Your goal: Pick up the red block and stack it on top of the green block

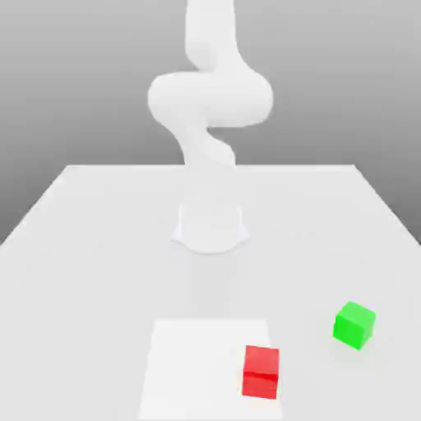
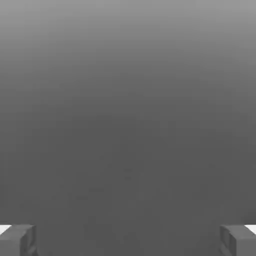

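Red block sits near the white table's front edge, green block apart toward the exterior view's right; grey backdrop behind. Gripper fingers spread wide, holding nothing.

White table, plain grey backdrop, soft even light.

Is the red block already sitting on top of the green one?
No, the red block rests on the table apart from the green block.
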Motion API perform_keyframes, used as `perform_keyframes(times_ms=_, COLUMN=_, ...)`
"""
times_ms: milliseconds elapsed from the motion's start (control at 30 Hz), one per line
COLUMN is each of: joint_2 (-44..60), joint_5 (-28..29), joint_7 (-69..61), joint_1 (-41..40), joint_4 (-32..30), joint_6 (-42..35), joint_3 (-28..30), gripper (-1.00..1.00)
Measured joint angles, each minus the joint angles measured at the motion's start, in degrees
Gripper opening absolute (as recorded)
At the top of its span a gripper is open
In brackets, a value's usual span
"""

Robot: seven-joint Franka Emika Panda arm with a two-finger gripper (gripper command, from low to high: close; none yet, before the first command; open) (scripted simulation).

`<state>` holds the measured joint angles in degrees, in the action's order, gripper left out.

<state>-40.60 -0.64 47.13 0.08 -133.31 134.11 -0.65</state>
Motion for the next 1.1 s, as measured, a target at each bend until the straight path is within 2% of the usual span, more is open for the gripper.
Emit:
perform_keyframes(times_ms=333, joint_2=21.1, joint_5=-1.2, joint_7=6.2, joint_1=0.6, joint_4=-6.2, joint_6=9.4, joint_3=-3.2, gripper=0.00)
perform_keyframes(times_ms=633, joint_2=39.8, joint_5=0.7, joint_7=13.9, joint_1=1.6, joint_4=-11.7, joint_6=17.7, joint_3=-5.9, gripper=0.00)
perform_keyframes(times_ms=767, joint_2=48.2, joint_5=2.6, joint_7=17.8, joint_1=3.0, joint_4=-13.8, joint_6=21.7, joint_3=-5.3, gripper=0.00)
perform_keyframes(times_ms=933, joint_2=58.6, joint_5=5.1, joint_7=20.1, joint_1=4.6, joint_4=-12.8, joint_6=29.9, joint_3=-3.4, gripper=0.00)
perform_keyframes(times_ms=967, joint_2=59.8, joint_5=5.3, joint_7=20.3, joint_1=4.9, joint_4=-12.6, joint_6=31.0, joint_3=-3.0, gripper=-1.00)
perform_keyframes(times_ms=1100, joint_2=59.8, joint_5=5.4, joint_7=20.4, joint_1=4.9, joint_4=-12.6, joint_6=31.0, joint_3=-3.1, gripper=-1.00)
